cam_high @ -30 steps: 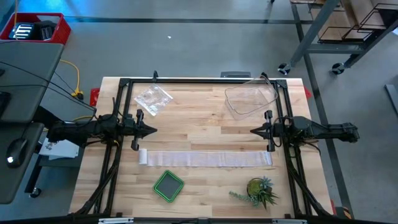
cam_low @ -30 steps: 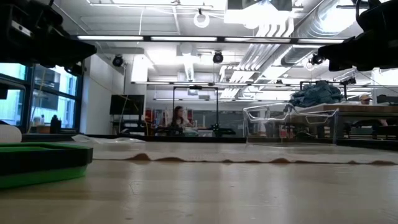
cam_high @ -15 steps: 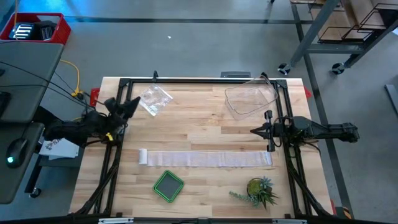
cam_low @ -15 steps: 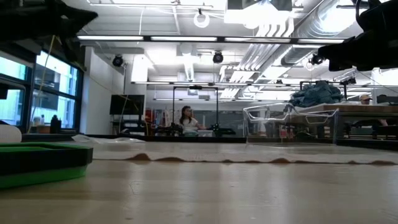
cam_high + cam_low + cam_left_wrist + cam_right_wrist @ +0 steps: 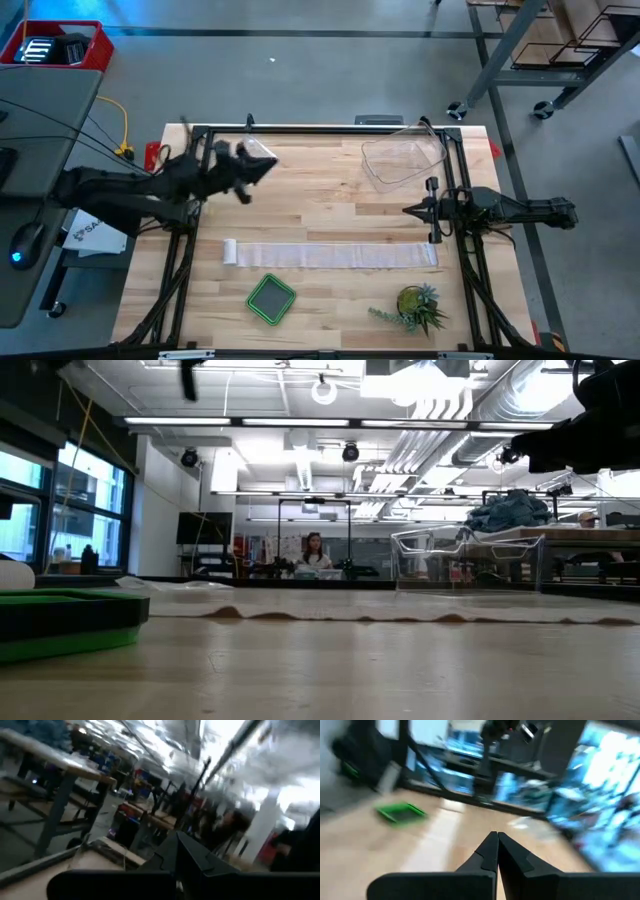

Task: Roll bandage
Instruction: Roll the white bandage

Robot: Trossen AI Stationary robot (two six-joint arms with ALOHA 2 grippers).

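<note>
The bandage [image 5: 330,256] lies flat on the table as a long white gauze strip running left to right, with a small rolled end [image 5: 229,251] on the left. The low view shows it as a pale wavy band [image 5: 400,608]. My left gripper [image 5: 268,166] is shut and empty, raised above the far left part of the table, over the clear plastic bag [image 5: 256,150]; its own view shows the fingers together [image 5: 177,837]. My right gripper [image 5: 406,211] is shut and empty, held above the table beyond the strip's right end; the fingers meet [image 5: 497,836].
A green square dish [image 5: 271,298] sits near the front edge, below the rolled end. A small potted plant [image 5: 418,305] stands at the front right. A clear plastic tub [image 5: 402,160] stands at the far right. A person [image 5: 313,550] is in the room behind.
My left gripper has drawn back toward the table's left edge, then swung up and toward the far edge, ending over the plastic bag; it has left the top of the low view. The bandage and my right arm have stayed still.
</note>
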